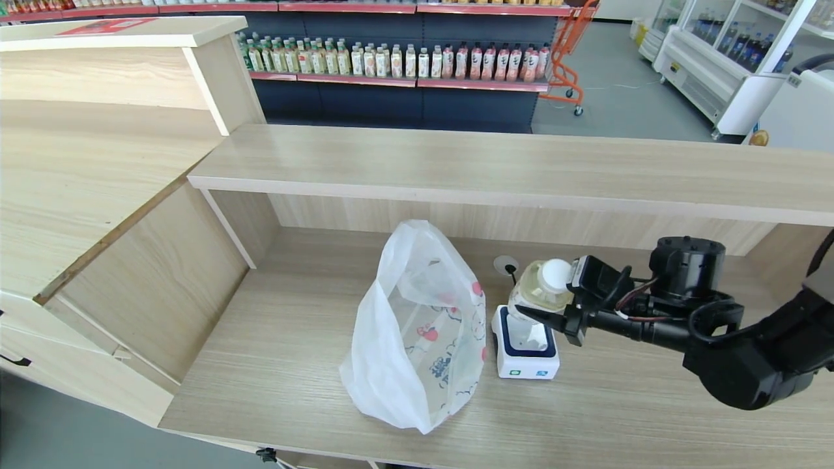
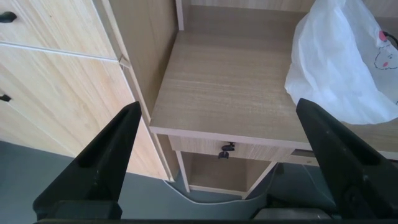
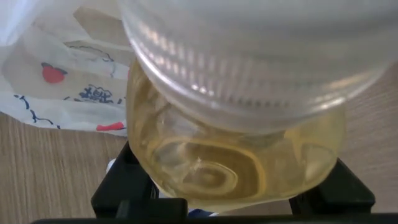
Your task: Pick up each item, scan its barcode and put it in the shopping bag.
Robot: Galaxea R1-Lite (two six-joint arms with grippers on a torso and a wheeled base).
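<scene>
bottle (image 1: 531,286) clamped in right gripper (image 1: 550,296) above scanner (image 1: 526,355), beside bag (image 1: 417,326) | left gripper (image 2: 217,106) spread wide near counter (image 2: 211,68) edge

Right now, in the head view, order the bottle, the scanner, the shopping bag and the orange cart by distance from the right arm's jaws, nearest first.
1. The bottle, clamped in the jaws.
2. The scanner, directly beneath the bottle.
3. The shopping bag, beside the scanner, toward the robot's left.
4. The orange cart, far off at the back of the shop.
</scene>
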